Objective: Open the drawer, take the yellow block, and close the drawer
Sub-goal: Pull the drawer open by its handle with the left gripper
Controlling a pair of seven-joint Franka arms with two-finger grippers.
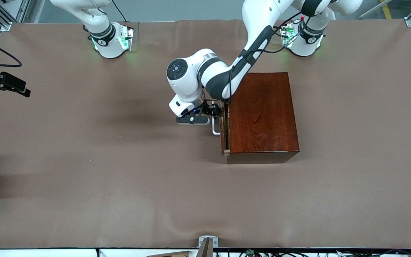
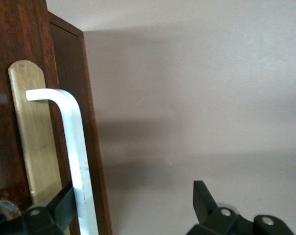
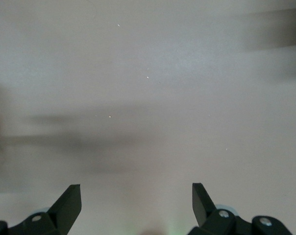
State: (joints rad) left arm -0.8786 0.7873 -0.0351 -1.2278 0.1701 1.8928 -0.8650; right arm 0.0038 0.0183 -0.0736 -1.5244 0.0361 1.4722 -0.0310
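The dark reddish-brown wooden box (image 1: pixel 262 114) stands on the table near the left arm's base. Its drawer (image 1: pixel 224 137) faces the right arm's end of the table and is out by a narrow gap that shows a pale strip of wood. The white bar handle (image 1: pixel 215 129) sits on the drawer front. My left gripper (image 1: pixel 218 110) is open at the handle. In the left wrist view the left gripper (image 2: pixel 134 188) has one finger (image 2: pixel 60 205) between the handle (image 2: pixel 72 147) and the brass plate (image 2: pixel 35 147), the other well clear. My right gripper (image 3: pixel 135 187) is open and empty over bare table. The yellow block is hidden.
The right arm's base (image 1: pixel 109 39) stands at the back of the table, and its hand is at the left edge of the front view. My black right gripper (image 1: pixel 2 85) juts in at the right arm's end. A metal bracket (image 1: pixel 207 244) sits at the table's front edge.
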